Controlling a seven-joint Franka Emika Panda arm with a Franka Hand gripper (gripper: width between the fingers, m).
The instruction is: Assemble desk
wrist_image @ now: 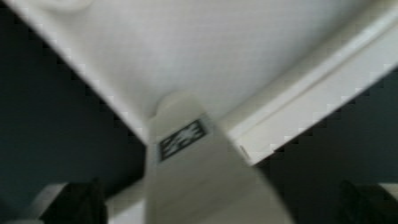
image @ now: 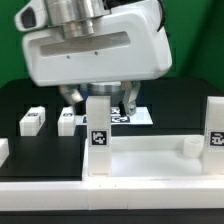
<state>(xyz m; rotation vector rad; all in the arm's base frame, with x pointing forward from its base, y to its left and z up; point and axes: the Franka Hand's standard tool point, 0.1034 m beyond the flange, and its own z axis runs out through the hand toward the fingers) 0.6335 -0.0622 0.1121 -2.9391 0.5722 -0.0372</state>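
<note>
- The desk slab (image: 150, 165) lies flat on the black bench (image: 40, 145), at the bench's front edge and toward the exterior view's right. Its raised rim (wrist_image: 306, 98) runs round a shallow inner face.
- An upright leg (image: 99, 130) stands on the slab's corner on the exterior view's left. It is square and white, with a small black-and-white tag (image: 99, 138) facing the camera.
- In the wrist view this same upright leg (wrist_image: 199, 170) rises toward the camera with its tag (wrist_image: 183, 138) in sight. The slab's pale face (wrist_image: 214, 50) spreads out behind it.
- The fingers (wrist_image: 71, 203) are released. They stand wide apart, one on each side of the leg's top, with a dark gap between each finger and the leg, and they grasp nothing.
- In the exterior view the fingers (image: 127, 100) hang under the big white robot arm (image: 95, 45), level with the top of the leg.
- A second leg (image: 214, 125) stands upright at the slab's end on the exterior view's right, with its tag turned forward.
- A round socket (image: 186, 147) sits on the slab near that second leg.
- A loose leg (image: 32, 120) and another loose leg (image: 67, 120) lie on the bench toward its back, on the exterior view's left and well apart from the slab.
- The marker board (image: 140, 116) lies flat on the bench behind the fingers.
</note>
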